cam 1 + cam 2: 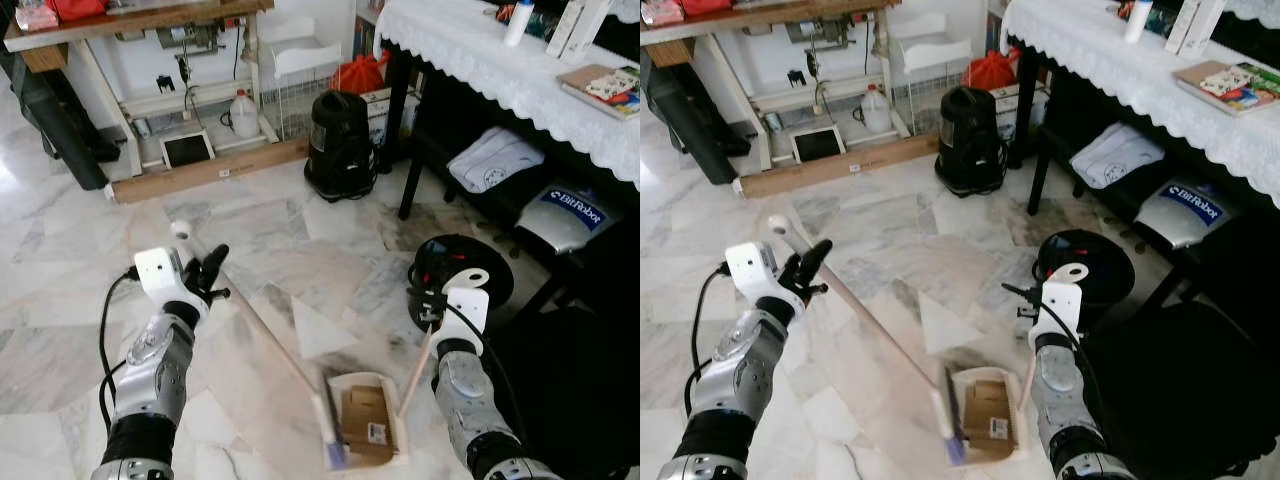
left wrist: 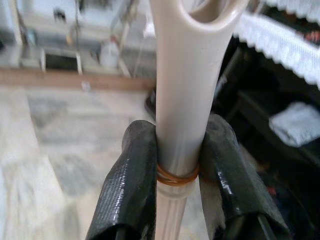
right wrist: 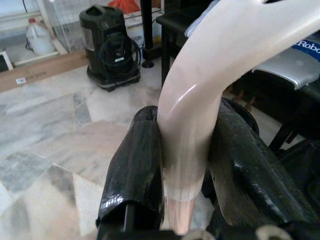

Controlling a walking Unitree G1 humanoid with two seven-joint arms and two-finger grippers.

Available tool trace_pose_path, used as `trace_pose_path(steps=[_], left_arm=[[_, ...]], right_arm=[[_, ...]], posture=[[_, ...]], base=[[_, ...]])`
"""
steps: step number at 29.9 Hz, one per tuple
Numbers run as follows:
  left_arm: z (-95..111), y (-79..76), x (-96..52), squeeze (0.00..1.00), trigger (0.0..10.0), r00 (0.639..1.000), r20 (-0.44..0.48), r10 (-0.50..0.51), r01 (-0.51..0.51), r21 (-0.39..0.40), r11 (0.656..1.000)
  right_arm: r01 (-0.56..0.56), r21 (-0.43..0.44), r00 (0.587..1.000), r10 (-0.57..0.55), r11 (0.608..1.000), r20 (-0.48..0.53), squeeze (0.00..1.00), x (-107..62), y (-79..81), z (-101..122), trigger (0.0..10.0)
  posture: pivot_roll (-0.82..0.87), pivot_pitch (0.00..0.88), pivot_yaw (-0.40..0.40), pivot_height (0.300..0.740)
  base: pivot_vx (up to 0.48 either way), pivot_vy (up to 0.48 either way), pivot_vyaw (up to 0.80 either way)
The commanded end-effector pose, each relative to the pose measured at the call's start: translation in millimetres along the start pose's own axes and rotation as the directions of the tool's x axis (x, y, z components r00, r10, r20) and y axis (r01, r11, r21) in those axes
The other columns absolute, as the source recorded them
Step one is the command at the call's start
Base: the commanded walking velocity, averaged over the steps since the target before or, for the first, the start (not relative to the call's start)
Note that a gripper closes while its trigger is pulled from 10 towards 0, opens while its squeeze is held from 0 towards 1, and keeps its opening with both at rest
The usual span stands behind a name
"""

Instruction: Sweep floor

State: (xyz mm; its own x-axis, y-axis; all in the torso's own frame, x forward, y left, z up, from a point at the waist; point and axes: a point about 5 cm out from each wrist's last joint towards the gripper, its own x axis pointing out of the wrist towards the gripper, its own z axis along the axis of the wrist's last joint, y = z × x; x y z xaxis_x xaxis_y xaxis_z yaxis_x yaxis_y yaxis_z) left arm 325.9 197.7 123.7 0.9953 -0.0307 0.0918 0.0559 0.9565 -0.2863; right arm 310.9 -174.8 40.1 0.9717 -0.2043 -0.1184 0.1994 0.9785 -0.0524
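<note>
Broom (image 1: 262, 330) lies slanted across the marble floor (image 1: 300, 240) in the left eye view, its long pale handle running from the left claw (image 1: 205, 277) down to its head, which sits at the edge of the dustpan (image 1: 368, 420). A piece of cardboard (image 1: 365, 412) lies in the dustpan. The right claw (image 1: 436, 318) holds the dustpan's thin upright handle (image 1: 418, 372). A black vacuum cleaner (image 1: 340, 145) stands farther off, and a desk with a white lace cloth (image 1: 480, 55) is at the right, with a round black bin on the floor near it.

From the right eye view, the same layout shows, with the broom handle's rounded tip (image 1: 777, 224) just past the left claw.

Left wrist view: the two black fingers (image 2: 127, 185) are clamped on the cream broom handle, one on each side, just above an orange rubber band (image 2: 176, 176).

Right wrist view: the black fingers (image 3: 135, 165) are closed on the curved pale grip of the dustpan handle, over marble tiles.
</note>
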Motion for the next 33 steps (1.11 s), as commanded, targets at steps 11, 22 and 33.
trace_pose_path(steps=[11, 22, 33], left_arm=[[31, 4.6, 0.9, 0.00, 10.0, 0.984, 0.177, 0.038, -0.067, 0.165, 0.984], [20, -1.6, -2.5, 0.00, 10.0, 0.988, 0.156, 0.007, -0.045, 0.243, 0.969], [13, -3.7, -5.0, 0.00, 10.0, 0.991, 0.133, -0.014, -0.025, 0.286, 0.958]], right_arm=[[0.017, 0.062, 0.991, -0.025, 0.998, 0.130, 0.00, 9.8, -1.7, 29, 10.0], [-0.002, 0.055, 0.984, -0.007, 0.998, 0.179, 0.00, 9.2, -3.7, 37, 10.0], [-0.058, 0.108, 0.969, 0.030, 0.992, 0.245, 0.00, 9.0, 2.4, 51, 10.0]], posture=[[-0.02, 0.053, 0.019, 0.740], [-0.02, 0.058, 0.018, 0.740], [-0.02, 0.063, 0.017, 0.740]], base=[[0.000, 0.000, 0.00], [0.000, 0.000, 0.00], [0.000, 0.000, 0.00]])
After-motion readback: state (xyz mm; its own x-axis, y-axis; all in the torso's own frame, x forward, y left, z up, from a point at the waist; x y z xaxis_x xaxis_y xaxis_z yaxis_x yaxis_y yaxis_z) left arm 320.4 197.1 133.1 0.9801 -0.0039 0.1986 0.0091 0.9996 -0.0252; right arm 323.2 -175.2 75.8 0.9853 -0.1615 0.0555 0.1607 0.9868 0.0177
